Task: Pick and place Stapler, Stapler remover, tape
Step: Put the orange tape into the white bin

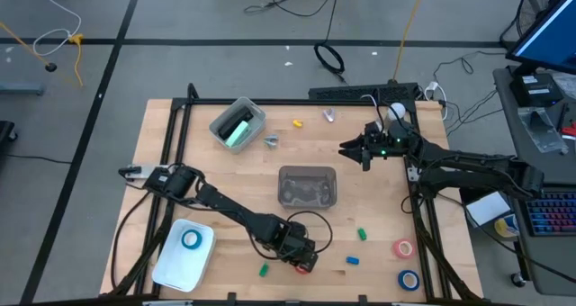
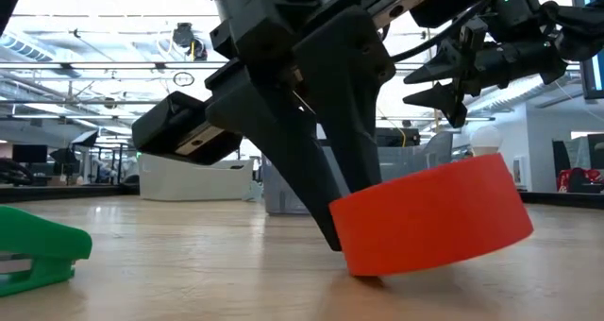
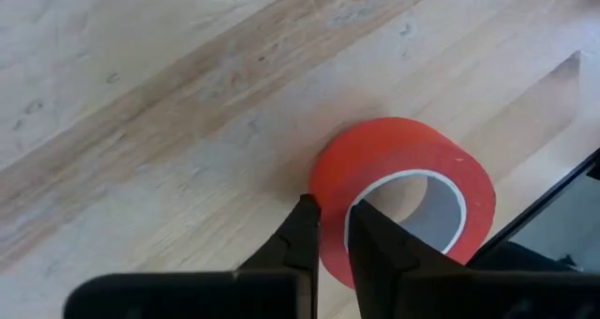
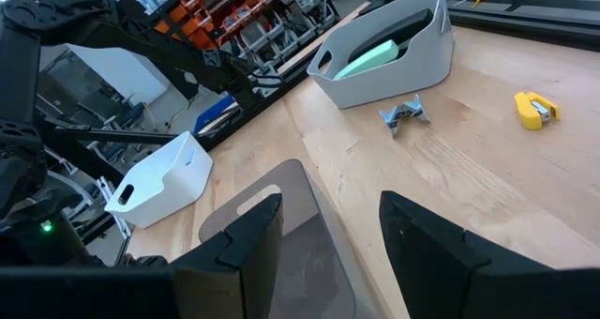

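**Left pincer pinched on the red tape roll, near table edge**

My left gripper (image 3: 333,239) is down at the near edge of the wooden table (image 1: 225,184), right of the white tray (image 1: 171,268). Fingers nearly together, clamped across the wall of the red tape roll (image 3: 403,192): one finger outside the ring, the other inside the pale core. From the low view the roll (image 2: 432,212) sits tilted, one edge on the wood, the other raised off it, my fingers (image 2: 302,165) gripping its left side.

My right gripper (image 1: 349,149) hangs over the far right part of the table, above and right of the grey bin (image 1: 307,187). Jaws stand part open, nothing between them.

Other task items, noted from overhead:
- Mint-green stapler (image 1: 236,129) lies inside the white bin (image 1: 252,113) at the far left-centre; the right wrist view shows it (image 4: 375,52) there too.
- One silvery stapler remover (image 1: 270,141) on the wood just beside that bin; a second (image 1: 329,115) farther right, near the far edge.
- Blue tape ring (image 1: 191,239) rests in the white tray.
- Pinkish-red ring (image 1: 402,248) and another blue ring (image 1: 409,279) lie at the near right corner, close together.

Small yellow piece (image 1: 298,123) and green pieces (image 1: 362,234) scattered on the wood.
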Robot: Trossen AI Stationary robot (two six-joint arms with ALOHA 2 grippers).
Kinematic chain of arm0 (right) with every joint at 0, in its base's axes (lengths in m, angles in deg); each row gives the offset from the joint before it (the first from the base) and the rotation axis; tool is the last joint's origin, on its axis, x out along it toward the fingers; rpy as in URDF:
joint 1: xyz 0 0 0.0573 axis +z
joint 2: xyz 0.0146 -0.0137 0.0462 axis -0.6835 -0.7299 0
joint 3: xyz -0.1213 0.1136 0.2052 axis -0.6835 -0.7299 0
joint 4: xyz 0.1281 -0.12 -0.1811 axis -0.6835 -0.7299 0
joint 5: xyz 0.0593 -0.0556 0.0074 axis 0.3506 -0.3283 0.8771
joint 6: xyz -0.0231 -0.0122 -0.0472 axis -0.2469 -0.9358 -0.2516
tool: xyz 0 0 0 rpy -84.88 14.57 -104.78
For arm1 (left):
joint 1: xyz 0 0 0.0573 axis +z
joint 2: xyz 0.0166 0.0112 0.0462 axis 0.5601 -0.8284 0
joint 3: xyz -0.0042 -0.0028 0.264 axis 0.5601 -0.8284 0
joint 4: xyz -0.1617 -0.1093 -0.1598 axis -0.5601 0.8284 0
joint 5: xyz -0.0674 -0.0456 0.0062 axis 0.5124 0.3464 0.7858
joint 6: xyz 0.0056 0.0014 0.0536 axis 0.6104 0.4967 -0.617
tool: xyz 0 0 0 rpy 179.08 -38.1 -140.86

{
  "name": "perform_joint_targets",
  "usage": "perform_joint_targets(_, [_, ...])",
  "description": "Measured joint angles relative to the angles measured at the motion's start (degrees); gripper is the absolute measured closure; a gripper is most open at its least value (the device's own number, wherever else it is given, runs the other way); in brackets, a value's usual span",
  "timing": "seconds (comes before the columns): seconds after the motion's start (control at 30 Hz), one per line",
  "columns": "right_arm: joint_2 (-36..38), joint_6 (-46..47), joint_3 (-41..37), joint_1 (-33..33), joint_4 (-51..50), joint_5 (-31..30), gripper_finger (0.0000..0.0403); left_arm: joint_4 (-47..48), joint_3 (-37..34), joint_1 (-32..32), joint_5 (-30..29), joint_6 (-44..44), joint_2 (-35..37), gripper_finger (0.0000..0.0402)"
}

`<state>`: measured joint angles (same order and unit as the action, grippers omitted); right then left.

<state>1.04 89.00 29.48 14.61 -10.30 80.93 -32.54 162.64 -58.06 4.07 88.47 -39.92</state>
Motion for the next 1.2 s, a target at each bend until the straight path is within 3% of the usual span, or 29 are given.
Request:
perform_joint_targets(0.47, [0.0,0.0,0.0,0.0,0.0,-0.2,0.0229,3.6,-0.1,0.6,5.0,-1.7,0.9,0.0368])
perform_joint_targets(0.8, [0.0,0.0,0.0,0.0,0.0,-0.2,0.023,16.9,-0.2,0.5,-2.3,-3.9,13.2,0.0368])
perform_joint_targets(0.97, [0.0,0.0,0.0,0.0,0.0,-0.2,0.023,30.4,0.0,-1.9,-6.8,3.5,22.3,0.0368])
perform_joint_targets(1.2, [0.0,0.0,0.0,0.0,0.0,-0.4,0.0229,48.4,0.0,-9.4,-6.3,20.6,29.7,0.0368])
